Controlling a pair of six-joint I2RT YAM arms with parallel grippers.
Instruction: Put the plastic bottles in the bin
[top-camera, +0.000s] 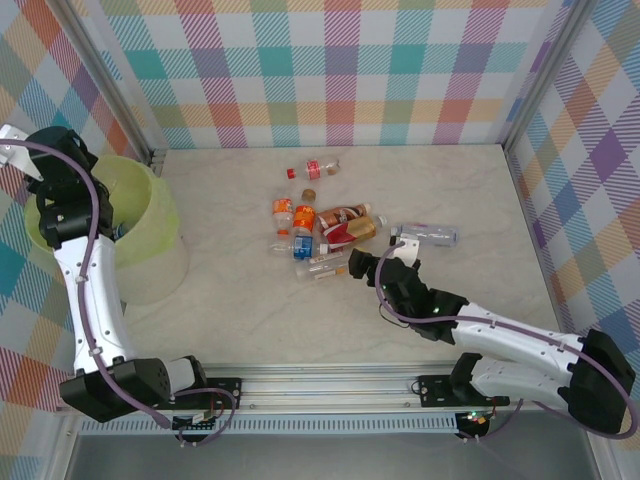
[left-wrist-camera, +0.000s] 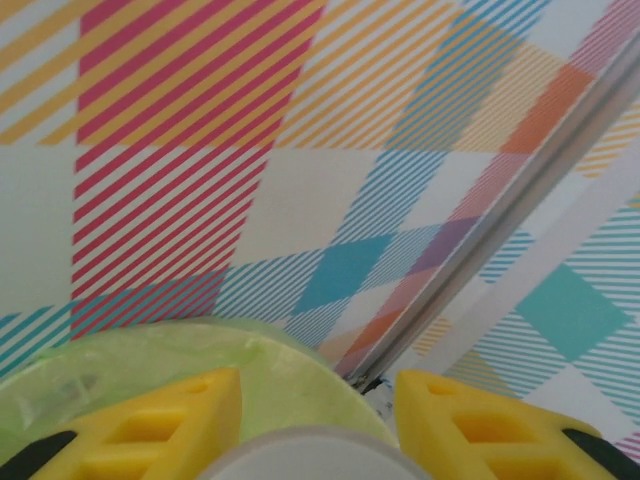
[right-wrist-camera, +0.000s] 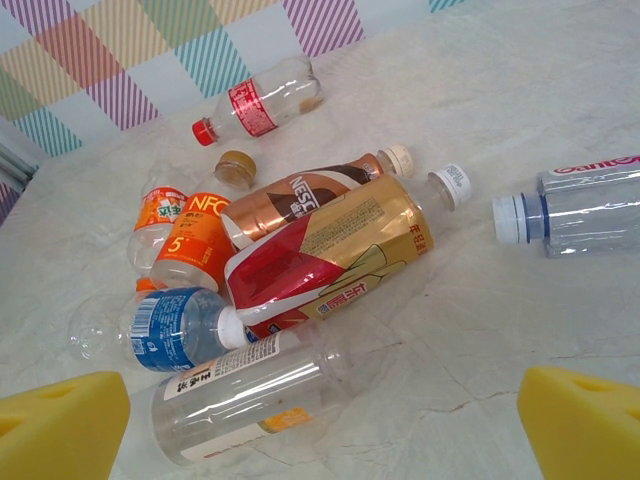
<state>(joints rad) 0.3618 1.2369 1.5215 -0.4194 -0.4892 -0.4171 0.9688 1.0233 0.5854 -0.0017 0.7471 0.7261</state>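
Note:
My left gripper (top-camera: 18, 158) is raised above the far-left rim of the bin (top-camera: 140, 215), whose lime-green liner (left-wrist-camera: 250, 370) lies below the yellow fingers (left-wrist-camera: 170, 430). The gripper is shut on a pale plastic bottle (left-wrist-camera: 300, 455), of which a rounded end shows. Several plastic bottles (top-camera: 320, 235) lie heaped mid-table. My right gripper (top-camera: 380, 255) hovers open just right of the heap, nothing between its fingers (right-wrist-camera: 60, 425). Nearest to it lies a clear bottle with a white label (right-wrist-camera: 250, 390), then a blue-labelled one (right-wrist-camera: 170, 325) and a red-and-gold one (right-wrist-camera: 330, 250).
A red-labelled bottle (top-camera: 315, 168) lies apart behind the heap, and a clear one (top-camera: 428, 235) lies to the right of it. A brown cap (right-wrist-camera: 235, 165) sits on one of the bottles. Plaid walls enclose the table on three sides.

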